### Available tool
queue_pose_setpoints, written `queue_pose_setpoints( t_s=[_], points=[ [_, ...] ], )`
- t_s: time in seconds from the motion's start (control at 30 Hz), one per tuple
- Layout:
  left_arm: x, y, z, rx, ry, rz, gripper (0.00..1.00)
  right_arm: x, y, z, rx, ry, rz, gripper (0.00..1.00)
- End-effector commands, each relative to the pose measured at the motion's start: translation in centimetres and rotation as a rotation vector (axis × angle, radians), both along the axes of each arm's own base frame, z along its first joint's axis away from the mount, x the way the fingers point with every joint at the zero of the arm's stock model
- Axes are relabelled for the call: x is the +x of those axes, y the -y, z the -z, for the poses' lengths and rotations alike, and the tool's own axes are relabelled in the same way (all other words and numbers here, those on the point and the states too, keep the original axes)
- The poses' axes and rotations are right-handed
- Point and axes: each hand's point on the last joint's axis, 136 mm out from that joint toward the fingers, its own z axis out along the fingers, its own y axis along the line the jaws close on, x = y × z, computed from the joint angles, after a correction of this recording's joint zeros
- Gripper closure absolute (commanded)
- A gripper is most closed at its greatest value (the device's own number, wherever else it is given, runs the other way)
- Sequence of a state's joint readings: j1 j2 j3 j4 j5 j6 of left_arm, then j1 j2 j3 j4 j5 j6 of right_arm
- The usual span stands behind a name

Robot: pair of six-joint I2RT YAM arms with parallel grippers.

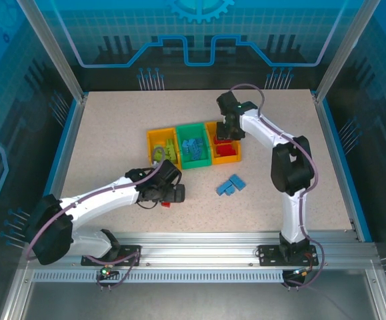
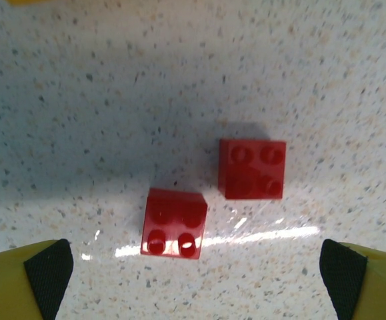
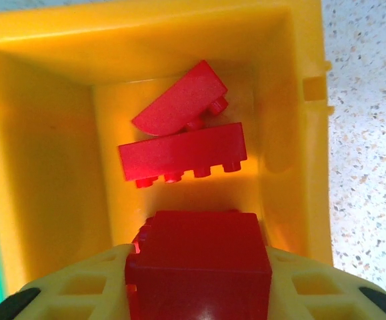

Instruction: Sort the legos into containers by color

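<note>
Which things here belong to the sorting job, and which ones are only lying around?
Job:
- three joined bins
- two loose red bricks
- loose blue bricks
- red brick in the right end effector

Only surroundings:
- speckled table
- metal rail

Bright, even light is falling from above onto the speckled worktop (image 1: 113,127), while the blue panels (image 1: 19,100) around it are looking dim and tinted. The left arm (image 1: 106,197) is casting only a soft, faint shadow.

In the left wrist view a white streak of glare is running across the worktop just below two red bricks (image 2: 251,169), each throwing a soft shadow up and to the left. The black pads (image 2: 46,270) of the left claw (image 2: 194,273) are blurring at the bottom corners.

In the right wrist view the yellow bin (image 3: 46,133) is glowing, heavily saturated. The near red brick (image 3: 199,260) is sitting out of focus with a pale sheen at its lower edge, while the deeper bricks (image 3: 179,160) are showing sharper.
</note>
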State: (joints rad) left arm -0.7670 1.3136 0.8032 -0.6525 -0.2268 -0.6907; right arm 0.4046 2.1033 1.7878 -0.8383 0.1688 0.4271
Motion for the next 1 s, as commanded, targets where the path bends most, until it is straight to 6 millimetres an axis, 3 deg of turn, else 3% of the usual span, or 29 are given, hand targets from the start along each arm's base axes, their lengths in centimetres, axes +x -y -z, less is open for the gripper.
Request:
queue_pose_setpoints(
  t_s=[0.0,0.13,0.3,0.4,0.5,0.73,0.97],
  points=[
    [-1.1,-1.0,1.2,0.035,-0.020,-0.023,0.01,0.6,-0.1,-0.1,0.013,-0.023,-0.024,0.61],
    [-1.5,-1.3,2.6,0.047,-0.033,-0.012,0.07,1.0,-0.4,0.2,0.017,-0.029,-0.032,0.57],
    [-1.2,-1.2,3.6,0.059,-0.024,0.011,0.11,0.9,-0.6,-0.1,0.030,-0.036,-0.029,0.39],
    [-0.8,-0.8,4.1,0.069,-0.029,0.027,0.12,0.2,-1.4,-1.2,0.063,-0.026,-0.041,0.27],
    [-0.4,-0.3,4.8,0.081,-0.037,0.040,0.14,-0.9,-2.3,-2.6,0.090,-0.006,-0.060,0.23],
    [0.4,0.0,5.9,0.099,-0.049,0.044,0.33,-3.8,-2.2,-4.9,0.132,0.033,-0.050,0.18],
    [0.6,-0.2,5.0,0.084,-0.025,0.024,0.65,-6.4,-1.1,-5.8,0.113,0.051,-0.052,0.17]
  ],
)
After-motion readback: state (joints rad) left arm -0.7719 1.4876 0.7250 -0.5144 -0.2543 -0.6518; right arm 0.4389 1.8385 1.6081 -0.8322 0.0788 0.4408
